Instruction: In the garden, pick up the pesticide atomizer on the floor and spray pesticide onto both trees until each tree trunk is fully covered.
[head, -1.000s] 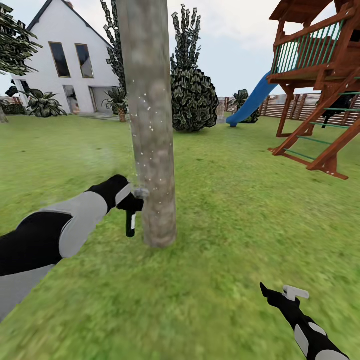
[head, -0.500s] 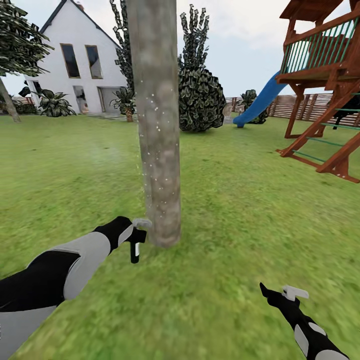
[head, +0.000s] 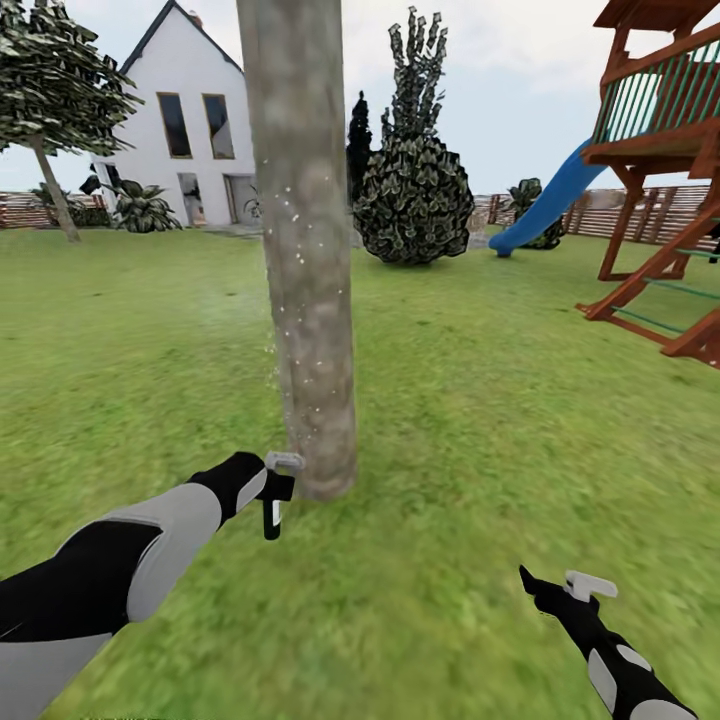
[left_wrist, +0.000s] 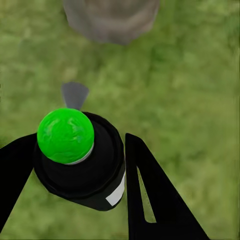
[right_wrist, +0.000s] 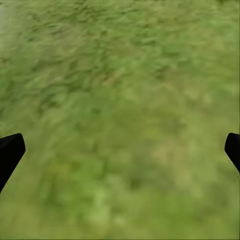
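- The sprayer, a black can with a green ball on top, sat clamped between the left tool's fingers, low beside the tree trunk's base.
- White specks dotted the trunk's bark.
- The right tool hung spread wide with nothing in it over the grass, at about 4 o'clock from the trunk.
- A playset stood at 2 o'clock.

white house | round bush | playset (blue slide)
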